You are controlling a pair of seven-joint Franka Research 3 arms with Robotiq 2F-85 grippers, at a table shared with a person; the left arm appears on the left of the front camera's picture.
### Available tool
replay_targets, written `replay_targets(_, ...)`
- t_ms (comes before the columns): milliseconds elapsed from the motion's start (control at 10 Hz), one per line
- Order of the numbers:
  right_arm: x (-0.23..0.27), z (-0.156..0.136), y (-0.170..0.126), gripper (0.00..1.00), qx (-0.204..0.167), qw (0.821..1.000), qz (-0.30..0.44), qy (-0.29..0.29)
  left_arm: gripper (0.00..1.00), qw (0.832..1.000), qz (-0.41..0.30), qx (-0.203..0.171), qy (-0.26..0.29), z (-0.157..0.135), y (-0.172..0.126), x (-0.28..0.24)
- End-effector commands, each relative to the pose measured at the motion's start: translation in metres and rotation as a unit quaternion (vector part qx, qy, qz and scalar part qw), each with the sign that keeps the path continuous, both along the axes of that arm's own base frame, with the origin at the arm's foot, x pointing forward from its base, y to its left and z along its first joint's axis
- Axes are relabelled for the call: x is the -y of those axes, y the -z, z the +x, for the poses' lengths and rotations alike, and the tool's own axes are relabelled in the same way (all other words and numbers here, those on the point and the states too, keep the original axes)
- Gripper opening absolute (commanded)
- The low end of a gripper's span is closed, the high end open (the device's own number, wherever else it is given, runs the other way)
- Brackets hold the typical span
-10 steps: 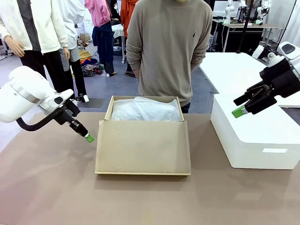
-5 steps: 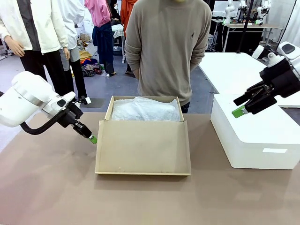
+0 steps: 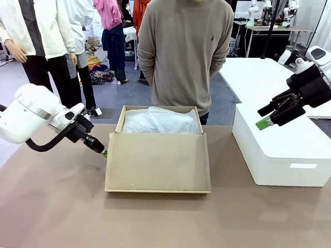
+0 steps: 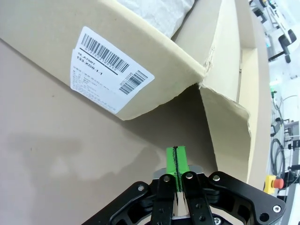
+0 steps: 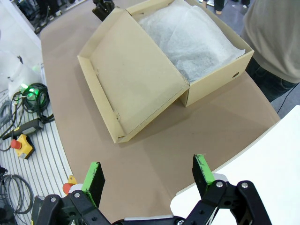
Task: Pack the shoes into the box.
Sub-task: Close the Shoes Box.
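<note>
The brown cardboard box (image 3: 158, 163) stands mid-table, its lid flap folded down toward me. White tissue paper (image 3: 160, 121) fills its inside; the shoes are hidden. My left gripper (image 3: 103, 153) is shut with nothing in it, its tip low at the left edge of the flap. In the left wrist view the green pads (image 4: 176, 161) press together just short of the gap between the box's labelled wall (image 4: 111, 69) and the flap (image 4: 225, 136). My right gripper (image 3: 262, 117) hangs open above the white box, jaws wide and empty (image 5: 148, 172), looking down on the box (image 5: 140, 70).
A large white box (image 3: 282, 150) takes up the table's right side. A person (image 3: 183, 51) stands at the far edge right behind the cardboard box, hands behind the back. Bare table lies in front and to the left.
My left gripper has moved right and slightly down, from open table to the left edge of the box's flap. The right arm has held still.
</note>
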State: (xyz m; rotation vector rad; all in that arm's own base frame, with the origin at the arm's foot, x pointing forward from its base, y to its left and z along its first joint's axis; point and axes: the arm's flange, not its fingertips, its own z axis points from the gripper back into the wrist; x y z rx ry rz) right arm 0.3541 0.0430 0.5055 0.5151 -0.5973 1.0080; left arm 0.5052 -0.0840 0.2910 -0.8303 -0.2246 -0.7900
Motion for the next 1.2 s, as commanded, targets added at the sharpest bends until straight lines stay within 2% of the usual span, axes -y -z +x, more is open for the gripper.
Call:
replay_targets(0,0.000,0.003,0.001,1.00,0.010,1.000,0.014,-0.010,0.00,1.000,-0.026,0.001,0.004,-0.003,0.007,0.005)
replay_targets(300,0.000,0.003,0.001,1.00,0.010,1.000,0.014,-0.010,0.00,0.999,-0.040,0.004,-0.003,-0.004,0.012,0.006)
replay_targets(500,0.000,0.003,0.001,1.00,0.010,1.000,0.014,-0.010,0.00,0.998,-0.066,-0.021,0.004,-0.006,0.018,0.008)
replay_targets(1100,0.000,0.003,0.001,1.00,0.010,1.000,0.014,-0.010,0.00,0.993,-0.102,-0.064,0.010,-0.009,0.024,0.009)
